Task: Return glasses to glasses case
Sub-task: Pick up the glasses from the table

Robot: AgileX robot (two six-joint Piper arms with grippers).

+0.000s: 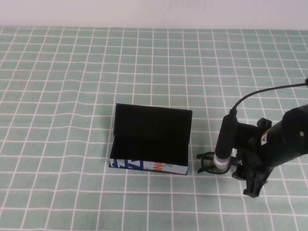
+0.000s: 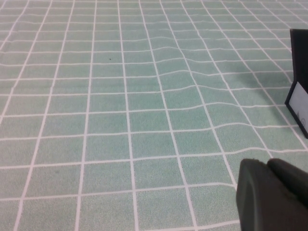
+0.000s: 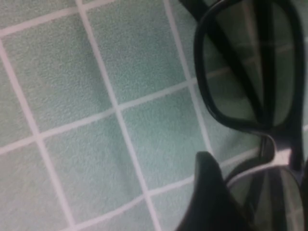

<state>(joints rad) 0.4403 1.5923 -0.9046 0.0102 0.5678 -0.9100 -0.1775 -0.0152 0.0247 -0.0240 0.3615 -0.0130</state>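
Observation:
The glasses case (image 1: pixel 151 126) stands open in the middle of the table, lid upright, black inside, its white printed front (image 1: pixel 149 166) facing me. The black glasses (image 1: pixel 206 163) lie flat on the cloth just right of the case, outside it. My right gripper (image 1: pixel 236 174) hangs low over their right half, open. In the right wrist view one finger (image 3: pixel 211 192) stands beside the glasses (image 3: pixel 250 67) with a lens right next to it; the other finger is out of view. My left gripper (image 2: pixel 269 166) is shut on nothing, low over bare cloth left of the case (image 2: pixel 299 91).
A green checked cloth (image 1: pixel 72 96) covers the whole table and lies slightly rippled. The right arm's cable (image 1: pixel 260 94) loops above the glasses. A white wall runs along the far edge.

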